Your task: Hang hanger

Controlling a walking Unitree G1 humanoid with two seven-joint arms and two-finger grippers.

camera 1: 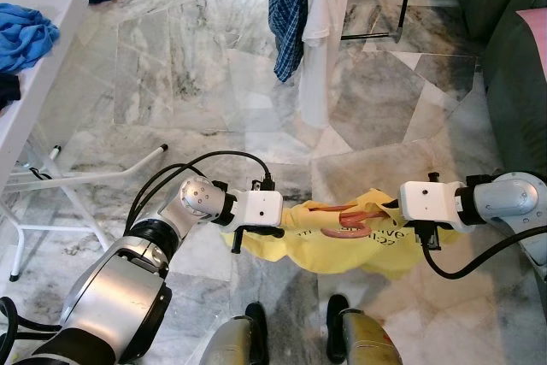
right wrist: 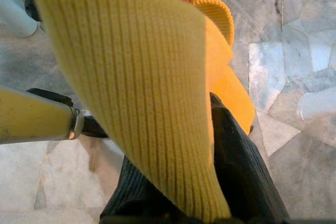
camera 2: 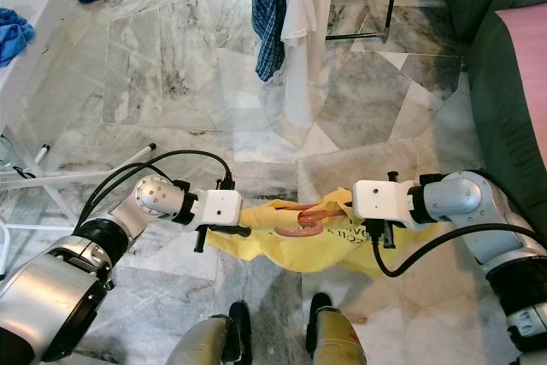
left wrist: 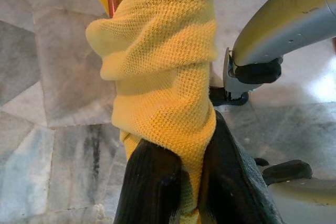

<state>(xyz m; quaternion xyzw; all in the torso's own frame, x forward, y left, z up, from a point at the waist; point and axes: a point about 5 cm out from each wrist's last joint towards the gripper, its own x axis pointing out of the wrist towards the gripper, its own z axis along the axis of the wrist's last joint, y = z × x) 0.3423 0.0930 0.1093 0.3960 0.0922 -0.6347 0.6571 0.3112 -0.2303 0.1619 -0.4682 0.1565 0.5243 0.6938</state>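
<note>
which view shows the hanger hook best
The left eye view: the pink hanger lies curled on the yellow shirt between both grippers. The right eye view matches. The wrist views catch slivers of pink rod amid yellow knit.

A pink hanger (camera 1: 349,220) lies inside a yellow shirt (camera 1: 359,250), its hook poking out at the collar. The shirt is stretched level above the marble floor, bunched at both ends, printed with dark lettering.
</note>
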